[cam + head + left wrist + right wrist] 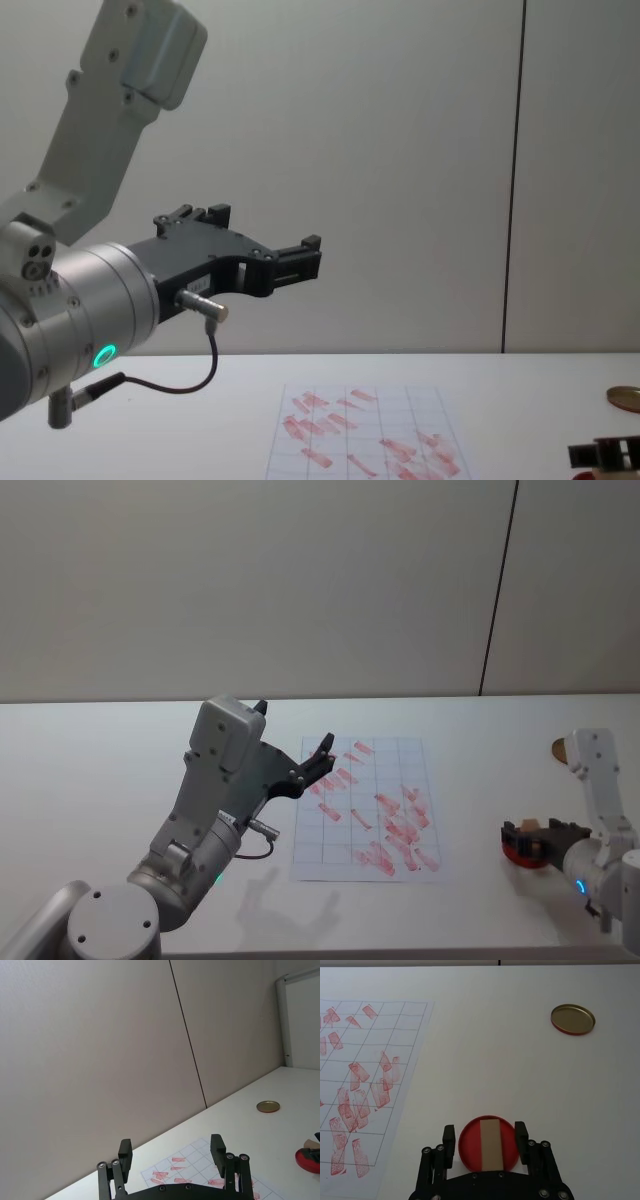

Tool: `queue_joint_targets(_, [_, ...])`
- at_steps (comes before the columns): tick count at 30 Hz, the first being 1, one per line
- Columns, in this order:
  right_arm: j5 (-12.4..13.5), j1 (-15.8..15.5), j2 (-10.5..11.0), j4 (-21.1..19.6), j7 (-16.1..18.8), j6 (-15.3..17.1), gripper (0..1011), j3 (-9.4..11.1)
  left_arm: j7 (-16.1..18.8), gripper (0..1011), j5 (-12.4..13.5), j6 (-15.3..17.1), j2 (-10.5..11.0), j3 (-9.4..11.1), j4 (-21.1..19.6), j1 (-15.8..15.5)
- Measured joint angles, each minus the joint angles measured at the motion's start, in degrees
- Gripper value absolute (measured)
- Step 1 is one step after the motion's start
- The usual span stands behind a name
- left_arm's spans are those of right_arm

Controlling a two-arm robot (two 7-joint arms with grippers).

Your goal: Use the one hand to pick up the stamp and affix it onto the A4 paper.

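Down at the table's right side, the right gripper (485, 1146) stood open, its two black fingers (449, 1140) either side of the red dish (470, 1147) without gripping anything. The stamp (491, 1145), a tan wooden block, lay upright in the dish between those fingers. Beyond it on the bare table (510, 1060) lay a gold lid (573, 1019), well apart. The paper (375, 1090), gridded and scattered with red marks, lay to the left of the dish. The left gripper (318, 752) hung open and empty above the paper's near left edge.
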Motion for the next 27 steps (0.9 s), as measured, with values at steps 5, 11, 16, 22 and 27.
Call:
queue_joint_targets(5, [0.11,-0.42,0.00,-1.17,-0.27,-0.78,827,0.11,0.00,993,0.00,0.00,0.00,0.00,0.00,0.00])
queue_joint_targets(11, [0.24,-1.53,0.18,-3.90,-0.55,-2.28,991,0.32,0.00,993,0.00,0.00,0.00,0.00,0.00,0.00])
queue_joint_targets(16, [0.34,-2.69,0.47,-6.54,-0.65,-3.76,999,0.56,0.00,993,0.00,0.00,0.00,0.00,0.00,0.00])
queue_joint_targets(22, [0.45,-4.48,1.00,-10.24,-0.61,-6.25,1000,0.98,0.00,993,0.00,0.00,0.00,0.00,0.00,0.00])
queue_joint_targets(27, [0.45,-5.98,1.52,-13.11,-0.32,-8.47,1000,1.38,0.00,993,0.00,0.00,0.00,0.00,0.00,0.00])
